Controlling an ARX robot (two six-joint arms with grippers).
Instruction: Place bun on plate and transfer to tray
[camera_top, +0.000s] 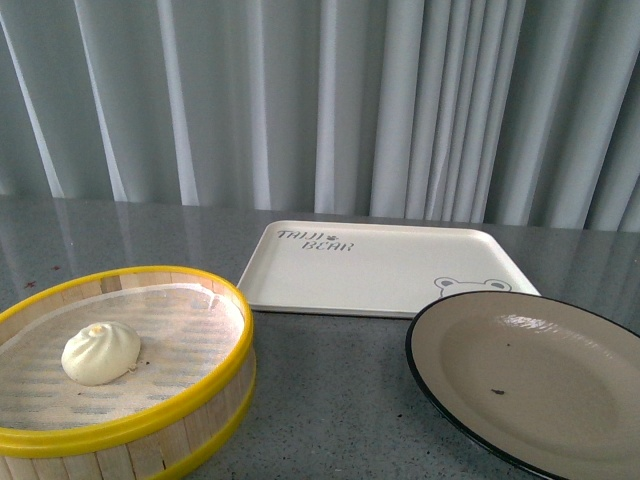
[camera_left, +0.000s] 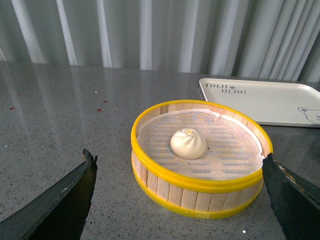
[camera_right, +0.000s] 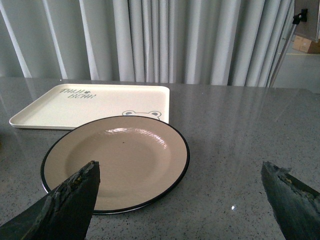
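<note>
**Near the worktop's left corner: bun in the steamer, both claws wide**

Near the worktop's (camera_top: 330, 400) near left corner, the bun (camera_top: 100, 352) sits in a bamboo steamer (camera_top: 130, 425). It is small, round and creamy white, its pleats gathered into a yellowish twist on top. It lies alone on the steamer's white mesh liner.

Only the wrist views show the claws. The left wrist view has the left claw (camera_left: 178, 159) spread wide and holding nothing, its dark fingers framing steamer and bun. The right wrist view has the right claw (camera_right: 180, 166) equally wide around the plate (camera_right: 120, 160).

The plate is beige with a thin black rim, lies at the near right and carries only a dark speck. The cream tray (camera_top: 370, 270) lies bare towards the far edge. Its bear-face corner is just beside the plate's rim, and I cannot tell whether they touch.
</note>
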